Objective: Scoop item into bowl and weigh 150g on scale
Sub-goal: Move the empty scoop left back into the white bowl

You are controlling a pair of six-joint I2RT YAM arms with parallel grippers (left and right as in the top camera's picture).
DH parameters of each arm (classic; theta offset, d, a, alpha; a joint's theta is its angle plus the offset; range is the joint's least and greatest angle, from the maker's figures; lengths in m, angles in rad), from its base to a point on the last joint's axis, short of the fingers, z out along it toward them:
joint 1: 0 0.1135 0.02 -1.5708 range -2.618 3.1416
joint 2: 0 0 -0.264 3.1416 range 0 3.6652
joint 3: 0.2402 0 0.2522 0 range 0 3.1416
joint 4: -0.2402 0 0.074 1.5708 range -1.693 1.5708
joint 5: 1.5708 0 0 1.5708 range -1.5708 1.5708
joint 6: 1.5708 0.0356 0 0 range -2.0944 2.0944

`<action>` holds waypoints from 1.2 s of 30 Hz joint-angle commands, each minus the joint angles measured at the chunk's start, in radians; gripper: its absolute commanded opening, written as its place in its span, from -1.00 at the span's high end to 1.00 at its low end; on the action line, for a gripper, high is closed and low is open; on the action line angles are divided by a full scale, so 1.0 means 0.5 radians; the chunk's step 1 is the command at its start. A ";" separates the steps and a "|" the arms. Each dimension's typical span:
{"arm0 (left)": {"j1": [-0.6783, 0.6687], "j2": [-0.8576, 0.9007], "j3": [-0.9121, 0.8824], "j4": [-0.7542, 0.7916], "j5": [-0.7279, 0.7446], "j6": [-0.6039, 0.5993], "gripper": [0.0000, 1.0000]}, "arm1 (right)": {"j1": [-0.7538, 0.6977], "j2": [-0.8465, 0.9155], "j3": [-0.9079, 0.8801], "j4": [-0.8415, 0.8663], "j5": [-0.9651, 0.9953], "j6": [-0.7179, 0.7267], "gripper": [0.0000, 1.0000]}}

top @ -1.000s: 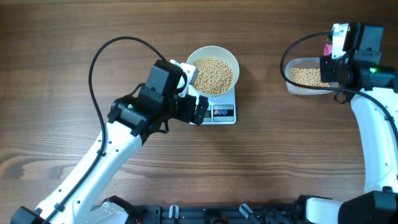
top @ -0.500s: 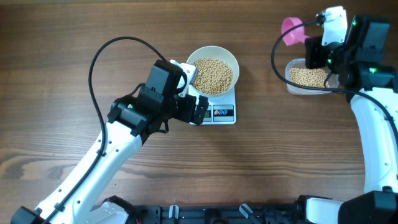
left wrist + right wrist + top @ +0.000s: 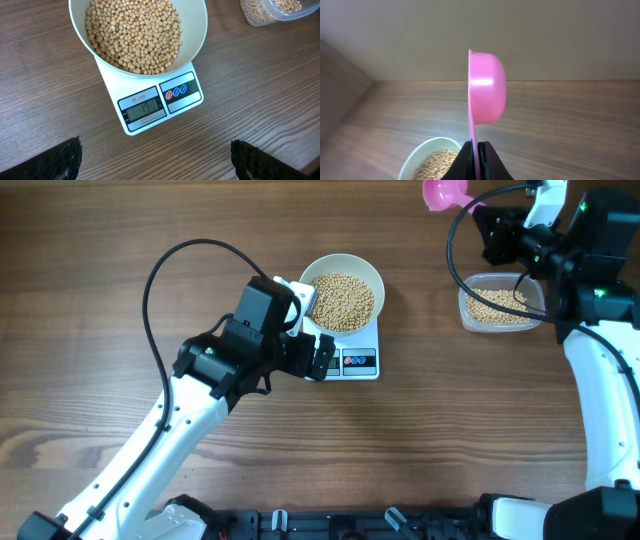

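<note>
**First onlooker:** Where did the bowl stand at that moment?

**Second onlooker:** The white bowl (image 3: pixel 380 284) sat on the small white scale (image 3: pixel 360 362), near the middle of the wooden table (image 3: pixel 120 240). It was well filled with tan beans (image 3: pixel 345 298). The scale's display and buttons faced the near edge, clear of the bowl. From where I stood the digits were too small to read with any certainty.

**First onlooker:** And the arm on the left?

**Second onlooker:** The left gripper (image 3: pixel 313 327) hung at the left side of the bowl and scale. Its jaws were spread as wide as they would go and it held nothing. Whether a finger touched the bowl, I could not tell.

**First onlooker:** The other arm?

**Second onlooker:** The right gripper (image 3: pixel 475 159) was raised at the far right of the table, its jaws pinched tight on the thin handle of a pink scoop (image 3: pixel 486 87). The scoop stood on edge, its cup turned sideways. I could not see whether anything lay inside it.

**First onlooker:** Were there beans anywhere else?

**Second onlooker:** More of them lay in a clear tub (image 3: pixel 463 305) on the right, well apart from the scale. The scoop was held beyond the tub, toward the far edge.
</note>
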 commanded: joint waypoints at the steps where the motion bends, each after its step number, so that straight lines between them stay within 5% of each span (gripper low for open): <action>1: 0.014 -0.007 0.030 -0.001 -0.011 -0.011 -1.00 | 0.009 0.005 0.024 0.056 -0.155 -0.006 0.91; 12: 0.014 -0.007 0.030 -0.001 -0.011 -0.011 -1.00 | 0.311 0.052 0.024 0.031 -0.146 -0.708 0.91; 15: 0.014 -0.007 0.030 -0.001 -0.011 -0.011 -1.00 | 0.555 0.124 0.024 -0.099 0.169 -0.897 0.92; 22: 0.014 -0.007 0.030 -0.001 -0.011 -0.011 -1.00 | 0.853 0.235 0.024 -0.183 0.449 -0.973 0.91; 36: 0.014 -0.007 0.030 -0.001 -0.012 -0.011 -1.00 | 0.880 0.433 0.024 -0.256 0.807 -1.287 0.92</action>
